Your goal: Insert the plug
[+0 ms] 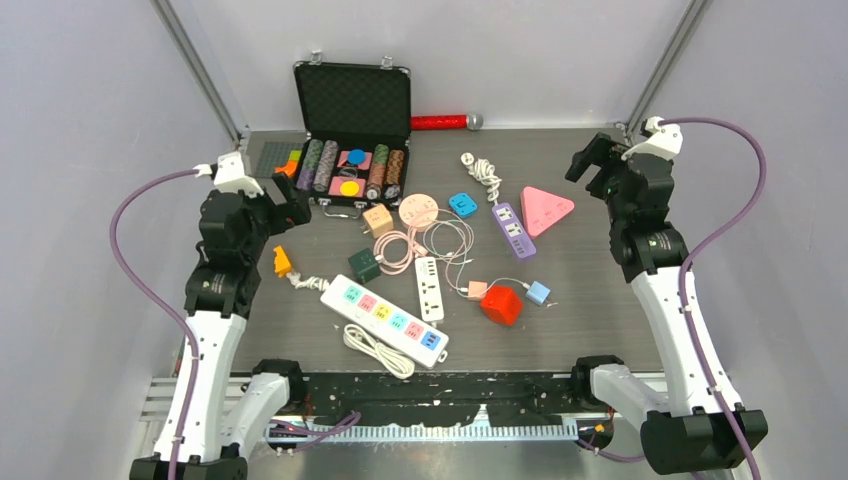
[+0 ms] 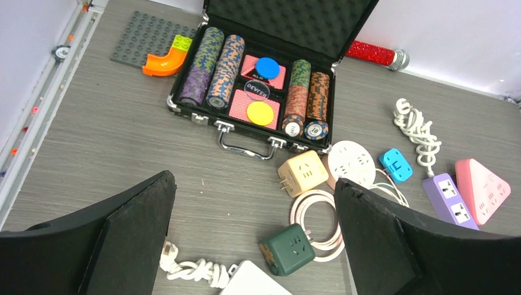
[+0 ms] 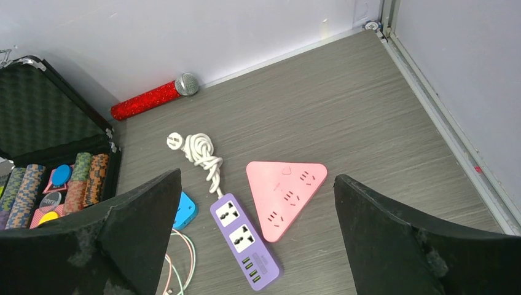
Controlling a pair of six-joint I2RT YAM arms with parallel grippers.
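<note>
With both jaws apart and empty, I'd bring the right pair squarely over the plug (image 3: 174, 141) lying just right of the case (image 3: 43, 117), gripping its body, prongs free.

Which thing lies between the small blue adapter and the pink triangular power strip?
The purple power strip lies between the blue adapter and the pink triangular strip, its white cord coiled toward the far wall. The right wrist view shows this clearest.
</note>
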